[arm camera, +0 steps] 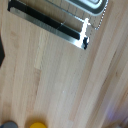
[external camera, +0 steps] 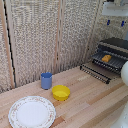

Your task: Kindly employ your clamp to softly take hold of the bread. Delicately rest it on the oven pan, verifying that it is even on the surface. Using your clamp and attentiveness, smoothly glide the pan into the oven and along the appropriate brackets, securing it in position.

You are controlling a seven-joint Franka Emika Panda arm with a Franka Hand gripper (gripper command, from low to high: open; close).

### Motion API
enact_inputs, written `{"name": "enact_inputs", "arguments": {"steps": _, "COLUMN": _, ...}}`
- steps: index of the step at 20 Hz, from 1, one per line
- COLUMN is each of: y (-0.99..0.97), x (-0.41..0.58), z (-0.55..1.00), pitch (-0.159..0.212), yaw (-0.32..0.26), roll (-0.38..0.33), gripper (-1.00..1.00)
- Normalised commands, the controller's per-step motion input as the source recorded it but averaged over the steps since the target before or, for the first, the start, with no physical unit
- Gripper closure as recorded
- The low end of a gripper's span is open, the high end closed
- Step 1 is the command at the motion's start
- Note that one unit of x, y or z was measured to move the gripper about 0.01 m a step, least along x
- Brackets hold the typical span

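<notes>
Light wood tabletop [external camera: 90, 102] w/ plank seams, backed by beige woven screen panels [external camera: 35, 40] in wood frames. Oven [external camera: 114, 52] sits at far end of table on the exterior view's right, door [external camera: 96, 72] folded down flat onto the wood. Oven pan [external camera: 112, 61] is in the oven mouth w/ the bread [external camera: 106, 58] resting on its bars, approx level. Blue cup [external camera: 46, 80] stands near table middle, yellow bowl [external camera: 61, 92] just beside it toward the front; patterned white plate [external camera: 32, 112] well apart at the exterior view's lower left. White rounded part of the arm [external camera: 124, 75] shows at the exterior view's right edge.

Exterior view only: bread, plate, screens. Wrist view only: close look at the open oven door [arm camera: 47, 22] edge w/ its hinge and a metal rim beyond, plus bare wood grain [arm camera: 65, 80]; bowl [arm camera: 36, 124] and cup [arm camera: 9, 124] just peek in at pic edge.

Gripper fingers are open
</notes>
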Motion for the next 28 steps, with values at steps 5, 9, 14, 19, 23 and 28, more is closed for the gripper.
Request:
{"name": "enact_inputs", "arguments": {"steps": 5, "y": -0.03, "x": -0.129, "z": 0.00, "pitch": 0.097, "yaw": 0.238, "roll": -0.286, "gripper": -1.00}}
{"name": "enact_inputs", "arguments": {"steps": 9, "y": 0.00, "x": -0.164, "z": 0.00, "pitch": 0.155, "yaw": 0.219, "roll": -0.313, "gripper": -1.00}}
{"name": "enact_inputs", "arguments": {"steps": 14, "y": 0.00, "x": -0.166, "z": -0.03, "pitch": 0.155, "yaw": 0.216, "roll": -0.324, "gripper": -1.00}}
{"name": "enact_inputs", "arguments": {"steps": 19, "y": 0.00, "x": -0.145, "z": -0.05, "pitch": 0.140, "yaw": 0.223, "roll": -0.319, "gripper": -1.00}}
{"name": "enact_inputs", "arguments": {"steps": 23, "y": -0.02, "x": -0.068, "z": -0.14, "pitch": 0.092, "yaw": 0.237, "roll": -0.321, "gripper": -1.00}}
{"name": "enact_inputs", "arguments": {"steps": 28, "y": 0.00, "x": -0.093, "z": -0.05, "pitch": 0.123, "yaw": 0.238, "roll": -0.299, "gripper": -1.00}}
